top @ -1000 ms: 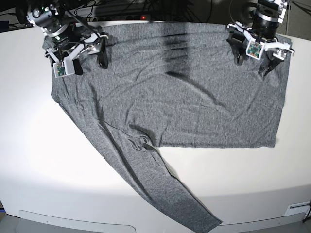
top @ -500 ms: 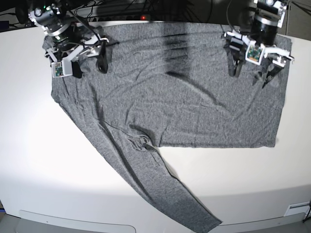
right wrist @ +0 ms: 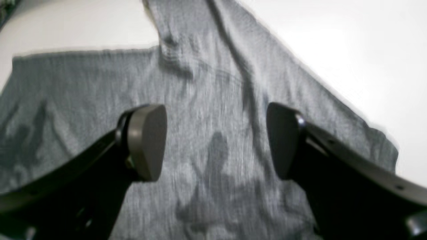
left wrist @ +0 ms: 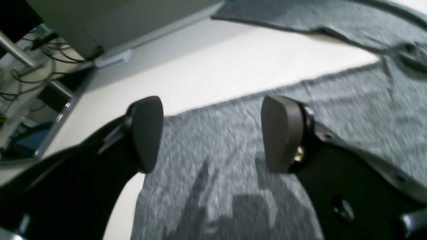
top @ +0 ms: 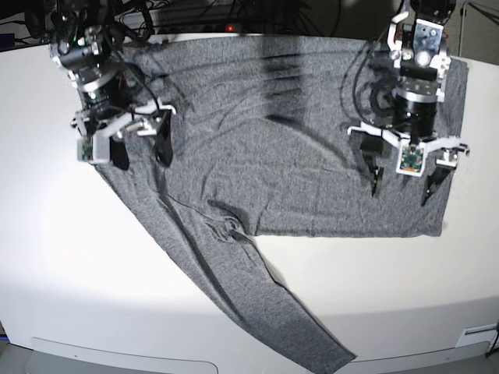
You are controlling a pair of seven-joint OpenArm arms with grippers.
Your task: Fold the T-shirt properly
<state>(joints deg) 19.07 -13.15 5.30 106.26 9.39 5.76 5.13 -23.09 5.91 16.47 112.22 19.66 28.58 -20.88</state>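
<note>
The grey T-shirt (top: 296,156) lies spread flat on the white table (top: 78,257), with one long sleeve (top: 273,312) running to the front edge. My left gripper (top: 401,185) hangs open over the shirt's right part, near its lower hem. In the left wrist view, that gripper (left wrist: 213,133) has only cloth (left wrist: 217,186) below its spread fingers and holds nothing. My right gripper (top: 142,158) stands open above the shirt's left side, by the top of the sleeve. The right wrist view shows the right gripper (right wrist: 215,143) wide apart and empty over the fabric (right wrist: 206,100).
Cables and dark equipment (top: 234,12) crowd the space behind the table's back edge. In the left wrist view, more cables and a frame (left wrist: 20,66) sit beyond the table's side. A small crease (top: 226,227) marks the shirt near the armpit.
Both arms have moved from the shirt's back edge toward the front, the left one further, near the lower hem. Both grippers stayed open, and the shirt has not shifted.
</note>
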